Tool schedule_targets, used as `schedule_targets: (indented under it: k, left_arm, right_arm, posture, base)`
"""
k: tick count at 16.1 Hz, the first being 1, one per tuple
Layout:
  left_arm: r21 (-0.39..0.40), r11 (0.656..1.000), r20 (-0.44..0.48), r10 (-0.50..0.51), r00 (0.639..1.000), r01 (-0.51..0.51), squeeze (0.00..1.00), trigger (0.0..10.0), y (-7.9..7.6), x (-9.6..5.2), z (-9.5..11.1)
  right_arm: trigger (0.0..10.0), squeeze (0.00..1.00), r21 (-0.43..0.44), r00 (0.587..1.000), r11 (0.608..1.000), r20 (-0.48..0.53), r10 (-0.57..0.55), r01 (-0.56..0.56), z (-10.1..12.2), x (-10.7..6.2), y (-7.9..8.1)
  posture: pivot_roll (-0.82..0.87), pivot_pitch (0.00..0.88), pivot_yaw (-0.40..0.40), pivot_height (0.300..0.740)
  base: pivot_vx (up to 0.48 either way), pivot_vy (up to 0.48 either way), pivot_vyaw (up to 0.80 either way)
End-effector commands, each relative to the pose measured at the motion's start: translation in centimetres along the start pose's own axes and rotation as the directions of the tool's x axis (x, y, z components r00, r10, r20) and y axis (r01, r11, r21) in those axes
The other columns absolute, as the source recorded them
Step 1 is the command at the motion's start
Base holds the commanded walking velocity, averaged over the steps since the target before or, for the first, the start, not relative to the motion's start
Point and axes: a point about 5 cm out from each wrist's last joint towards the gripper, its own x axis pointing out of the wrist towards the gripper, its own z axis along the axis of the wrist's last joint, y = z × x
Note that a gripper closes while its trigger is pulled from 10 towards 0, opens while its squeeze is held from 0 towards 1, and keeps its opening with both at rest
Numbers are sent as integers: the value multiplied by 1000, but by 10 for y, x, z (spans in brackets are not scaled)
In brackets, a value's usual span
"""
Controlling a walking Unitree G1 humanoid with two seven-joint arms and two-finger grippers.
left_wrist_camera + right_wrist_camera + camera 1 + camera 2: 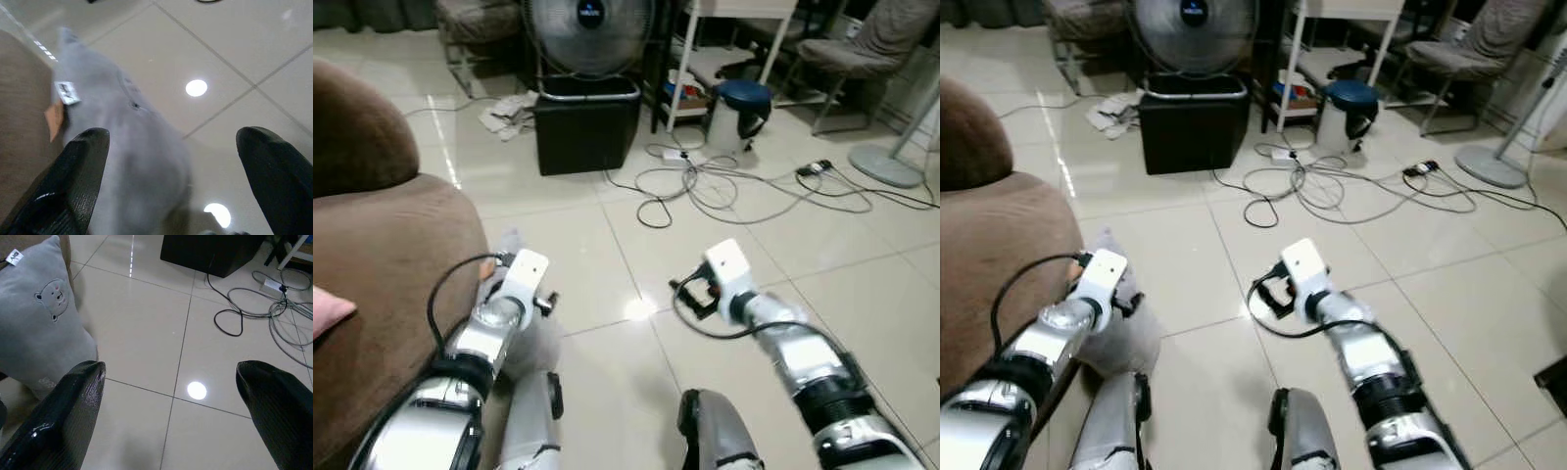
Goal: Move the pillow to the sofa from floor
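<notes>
Lying beneath left jaws: pillow (122, 147)

Room: glossy pale tiled floor (862, 323), ceiling lights mirrored in it.
Brown sofa (382, 255) at left edge. Black bin (585, 122) beyond, fan (590, 34) standing behind it. Crumpled cloth (509, 113) left of bin. White counter leg (677, 69), blue-lidded white pail (739, 116) beside it. Tangled cables (724, 181) and power strip (815, 167) on floor. Grey chair (857, 54) at far right; round stand base (886, 166) near it.
</notes>
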Motion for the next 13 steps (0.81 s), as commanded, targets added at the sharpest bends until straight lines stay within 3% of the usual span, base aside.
schedule_targets:
  k: [1,2,3,5,7,11,13]
  left_arm:
    - [43,998,-14,47,999,-46,1000,10000,7,0,-1]
    - [55,996,-34,79,996,-77,1000,10000,14,-1,-8]
    - [5,992,-52,124,991,-123,1000,10000,26,-5,-17]
    - [51,989,-85,140,986,-136,1000,10000,31,-7,-29]
    - [48,991,-93,132,987,-128,1000,10000,32,-8,-35]
    - [-138,981,-83,123,989,-134,1000,10000,23,-8,-41]
    - [-149,978,-65,139,988,-148,1000,10000,18,-8,-45]
  right_arm:
    - [10000,0,26,1000,1000,-5,12,-12,-3,-5,-2]
    - [10000,0,67,1000,998,-4,14,-14,-6,-10,1]
    - [10000,0,60,998,997,-5,58,-58,-10,-16,10]
    - [10000,0,14,991,991,-24,130,-130,-15,-23,22]
    - [10000,0,20,992,993,-40,121,-120,-18,-35,23]
    - [10000,0,23,993,996,-67,92,-91,-21,-55,21]
    - [10000,0,22,993,995,-66,96,-95,-16,-63,19]
  posture:
    - [100,11,-103,572]
    - [91,49,-72,572]
    - [61,82,-35,572]
    - [17,115,-15,572]
    - [-12,135,-29,572]
    - [-29,176,-92,572]
    - [-55,173,-121,572]
  base:
    - [0,0,0]
    - [0,0,0]
    - [0,0,0]
    - [0,0,0]
    - [0,0,0]
    - [0,0,0]
    - [0,0,0]
